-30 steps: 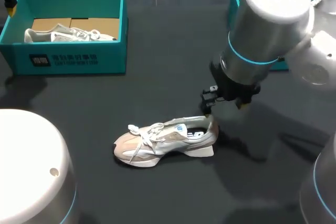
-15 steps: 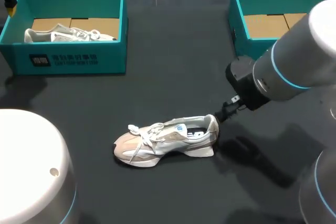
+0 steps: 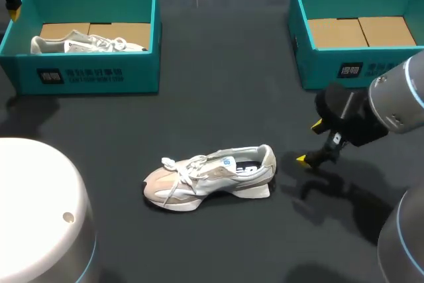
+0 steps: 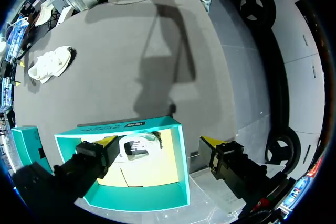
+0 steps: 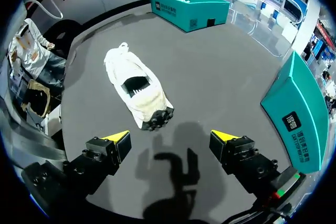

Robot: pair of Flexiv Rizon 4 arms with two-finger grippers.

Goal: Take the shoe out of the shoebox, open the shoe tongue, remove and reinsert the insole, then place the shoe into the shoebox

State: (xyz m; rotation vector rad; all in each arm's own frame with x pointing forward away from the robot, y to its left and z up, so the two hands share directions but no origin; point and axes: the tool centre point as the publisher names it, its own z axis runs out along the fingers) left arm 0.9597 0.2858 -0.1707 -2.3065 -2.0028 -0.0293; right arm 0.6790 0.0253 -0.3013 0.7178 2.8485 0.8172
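Backed the right gripper (image 3: 309,142) off from the heel of the shoe (image 3: 212,180) and out toward the right shoebox (image 3: 351,67) over the last second. Left it low above the table (image 3: 218,104), near the heel but no longer touching, fingers spread wide with nothing between them. Found the shoe standing upright on its sole mid-table, toe toward the left arm's side, heel toward the right gripper, laces lying across the tongue, dark insole showing in the opening. Judged it parked there in the open to give both arms room at the tongue and insole, and judged the retreat a way to clear the heel for a fresh approach. Saw only a cardboard liner in the right shoebox, probably kept free for the shoe's return. Held the left gripper (image 4: 158,141) well apart from all this, above the left shoebox (image 3: 93,74), fingers likewise apart and empty. Noted a second pale shoe (image 3: 86,44) lying inside that box. Counted the taking-out as done, the tongue not yet opened.
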